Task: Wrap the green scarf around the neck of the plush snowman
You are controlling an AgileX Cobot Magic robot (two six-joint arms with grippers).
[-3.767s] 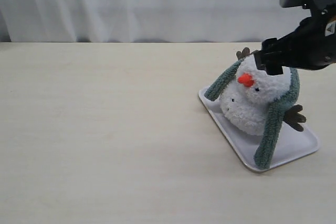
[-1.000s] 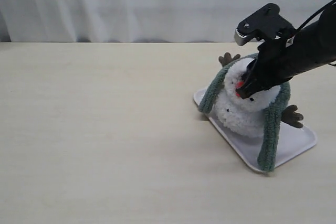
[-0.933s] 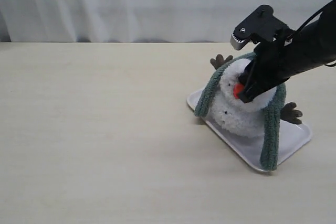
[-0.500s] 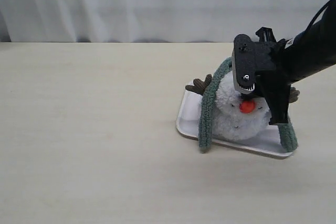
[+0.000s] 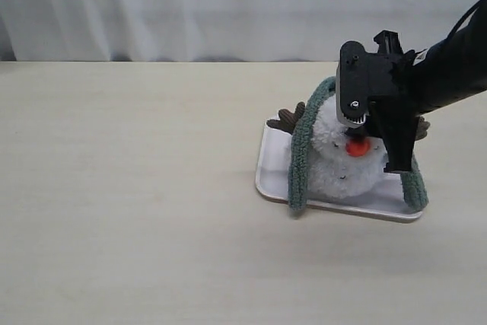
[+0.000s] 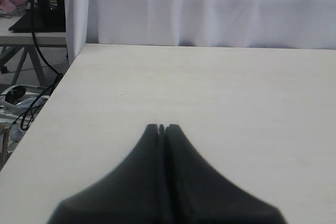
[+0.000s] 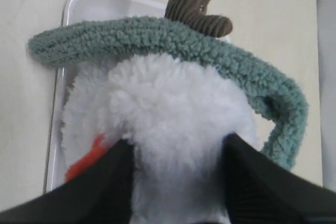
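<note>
While my right fingers (image 7: 102, 182) straddle plush snowman (image 5: 337, 167) head, clamp unclear, green scarf (image 5: 297, 165) ends hang 7 and 4 o'clock; left fingers (image 6: 152, 171) closed.

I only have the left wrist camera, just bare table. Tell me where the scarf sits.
Observer: The green scarf runs behind the head of the plush snowman, one end hanging down each side.
Operator: Report the right gripper.
Observer: The right gripper straddles the snowman's head, a finger on each side; I cannot tell whether it grips.
Operator: Say what the snowman sits on.
Observer: A white tray; the scarf end on the exterior view's left hangs over its rim.
</note>
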